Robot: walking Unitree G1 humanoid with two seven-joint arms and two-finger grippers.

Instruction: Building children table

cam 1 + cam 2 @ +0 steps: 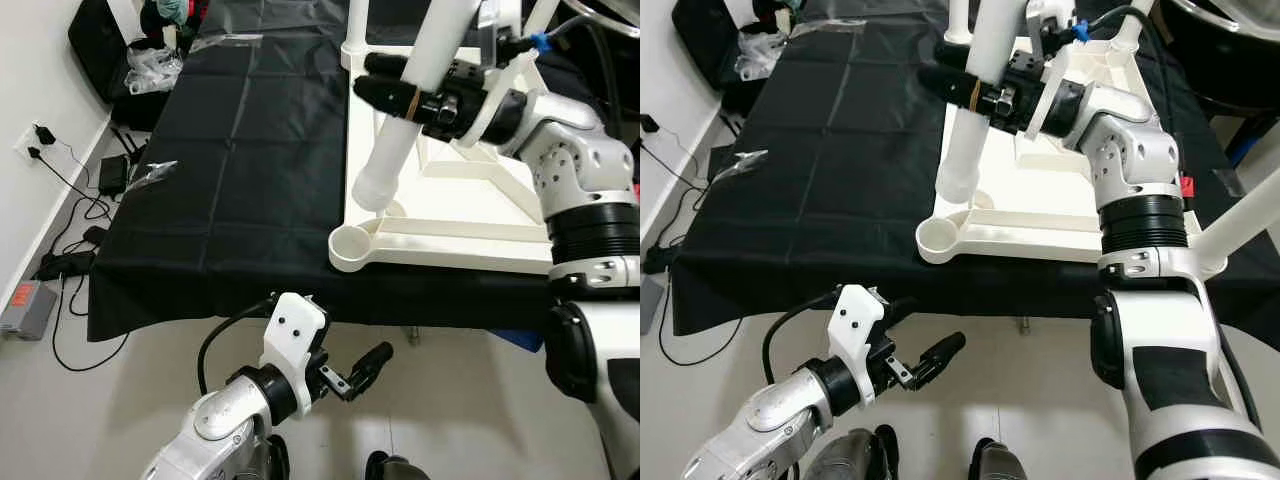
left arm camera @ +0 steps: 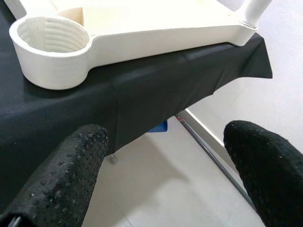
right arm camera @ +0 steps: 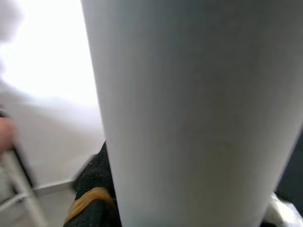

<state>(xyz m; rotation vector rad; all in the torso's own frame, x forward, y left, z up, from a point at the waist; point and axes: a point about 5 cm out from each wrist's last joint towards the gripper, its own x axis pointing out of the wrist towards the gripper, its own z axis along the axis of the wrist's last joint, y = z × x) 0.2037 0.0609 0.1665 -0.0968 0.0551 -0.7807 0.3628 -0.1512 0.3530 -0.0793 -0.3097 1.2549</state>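
Observation:
A white children's table top (image 1: 470, 200) lies upside down on a black cloth. Its near corner has an empty round threaded socket (image 1: 350, 243), which the left wrist view shows close up (image 2: 52, 42). My right gripper (image 1: 372, 82) is shut on a white table leg (image 1: 405, 120). The leg tilts, and its lower end hangs just above and behind that socket. In the right wrist view the leg (image 3: 189, 109) is pressed against a black finger (image 3: 90, 208). My left gripper (image 1: 360, 370) is open and holds nothing, low in front of the table's near edge.
The black cloth (image 1: 250, 180) covers a work table and drapes over its near edge. Another white leg (image 1: 357, 20) stands in a far corner of the table top. Plastic bags (image 1: 150, 70) lie at the back left. Cables and a power strip (image 1: 30, 300) are on the floor at left.

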